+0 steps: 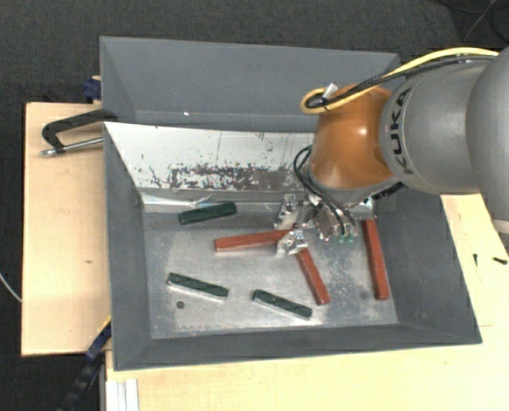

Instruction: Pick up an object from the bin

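My gripper (290,231) is down in the middle of the bin, open, with its metal fingertips (293,246) standing on either side of the right end of a red-brown flat stick (246,242) that lies nearly level, pointing left. A second red-brown stick (314,277) runs from just under the gripper down to the right. A third red-brown stick (376,260) lies upright-looking along the right side, partly hidden under the wrist. Whether the fingers touch the first stick I cannot tell.
Three dark green sticks lie apart: one (207,214) near the back wall at the left, one (197,287) at the front left, one (281,303) at the front middle. The arm with its orange cover hangs over the bin's right back part.
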Robot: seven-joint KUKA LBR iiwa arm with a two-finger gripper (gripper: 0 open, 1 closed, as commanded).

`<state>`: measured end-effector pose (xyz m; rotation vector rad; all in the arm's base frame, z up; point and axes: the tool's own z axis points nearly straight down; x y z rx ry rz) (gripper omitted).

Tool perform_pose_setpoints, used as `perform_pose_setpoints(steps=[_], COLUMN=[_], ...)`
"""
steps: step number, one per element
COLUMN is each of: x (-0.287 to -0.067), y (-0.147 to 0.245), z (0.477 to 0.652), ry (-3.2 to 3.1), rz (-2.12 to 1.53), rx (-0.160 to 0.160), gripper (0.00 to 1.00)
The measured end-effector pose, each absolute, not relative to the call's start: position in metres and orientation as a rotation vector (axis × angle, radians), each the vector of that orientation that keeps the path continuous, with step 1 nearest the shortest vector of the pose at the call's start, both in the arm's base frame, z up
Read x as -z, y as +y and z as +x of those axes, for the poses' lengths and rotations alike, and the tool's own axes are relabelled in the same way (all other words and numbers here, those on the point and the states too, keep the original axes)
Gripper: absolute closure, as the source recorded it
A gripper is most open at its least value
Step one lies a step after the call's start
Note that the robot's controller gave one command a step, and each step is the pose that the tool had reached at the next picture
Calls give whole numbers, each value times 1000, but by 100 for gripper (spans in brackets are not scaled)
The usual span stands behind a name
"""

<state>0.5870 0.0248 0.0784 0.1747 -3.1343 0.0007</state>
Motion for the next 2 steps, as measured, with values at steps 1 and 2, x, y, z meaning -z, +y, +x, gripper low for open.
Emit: perform_pose_setpoints(steps=[1, 2], x=[-78, -283], y=[25, 0], z=[587, 599], ry=[-3135, -3143], rz=[175, 146], rx=[-1, 0], gripper=[100, 100])
